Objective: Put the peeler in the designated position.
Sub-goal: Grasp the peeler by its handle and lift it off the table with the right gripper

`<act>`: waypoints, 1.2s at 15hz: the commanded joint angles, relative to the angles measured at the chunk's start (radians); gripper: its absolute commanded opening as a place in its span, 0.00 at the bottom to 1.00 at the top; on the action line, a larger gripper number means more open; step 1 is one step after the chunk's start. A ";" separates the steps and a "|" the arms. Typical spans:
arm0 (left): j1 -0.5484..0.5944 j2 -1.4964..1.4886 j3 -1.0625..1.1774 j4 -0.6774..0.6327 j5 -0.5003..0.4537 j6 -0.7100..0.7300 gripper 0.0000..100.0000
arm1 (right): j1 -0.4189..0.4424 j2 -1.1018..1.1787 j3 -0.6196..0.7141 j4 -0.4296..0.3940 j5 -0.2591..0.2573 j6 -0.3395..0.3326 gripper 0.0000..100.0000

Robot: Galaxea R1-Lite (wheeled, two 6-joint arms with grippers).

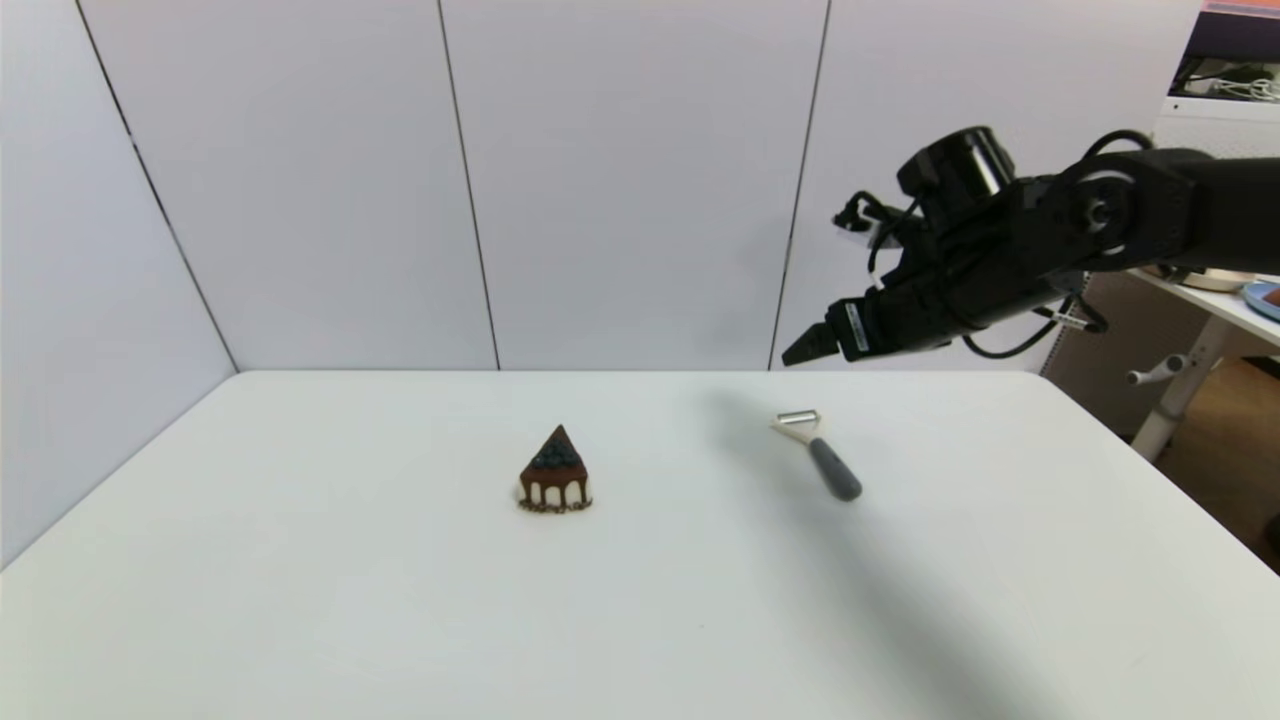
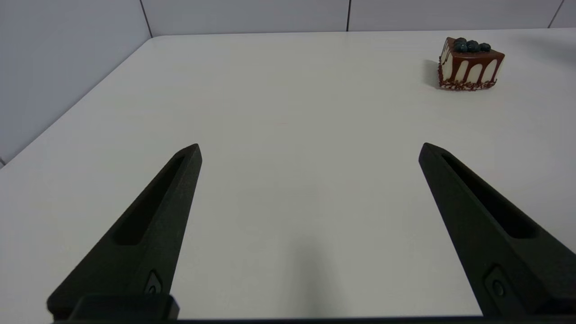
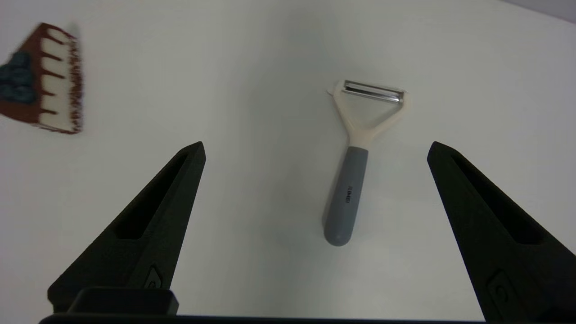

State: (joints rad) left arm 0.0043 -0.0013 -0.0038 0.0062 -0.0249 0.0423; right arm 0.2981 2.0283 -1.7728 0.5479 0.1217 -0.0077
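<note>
Grey-handled peeler [image 1: 818, 455] lying flat on the white table [image 1: 300, 600], nobody holding it.

Right gripper [image 3: 315, 148] hangs in the air above it with both fingers spread wide, blade end pointing toward the back wall. Chocolate cake slice [image 1: 555, 473] sits well apart on the peeler's left. Left gripper [image 2: 310, 150] is off on the near left of the table, jaws spread too, nothing in them.

head overlooks table [image 1: 300, 600]; wrists hover nearer, sharing cake [image 1: 555, 472].

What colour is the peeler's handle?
Grey, on the peeler with a cream-white head; clearest in the right wrist view.
</note>
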 commanded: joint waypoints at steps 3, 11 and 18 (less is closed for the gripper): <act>0.000 0.001 -0.001 0.000 0.000 0.001 1.00 | 0.000 0.158 0.006 0.009 -0.076 0.003 1.00; 0.000 0.001 -0.001 0.000 0.000 0.001 1.00 | -0.008 0.204 0.032 0.037 -0.139 0.009 1.00; 0.000 0.001 -0.001 0.000 0.000 0.001 1.00 | -0.005 0.207 0.046 0.038 -0.159 0.008 1.00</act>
State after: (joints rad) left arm 0.0043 -0.0013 -0.0038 0.0062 -0.0245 0.0423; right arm 0.2919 2.2419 -1.7289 0.5826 -0.0370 0.0004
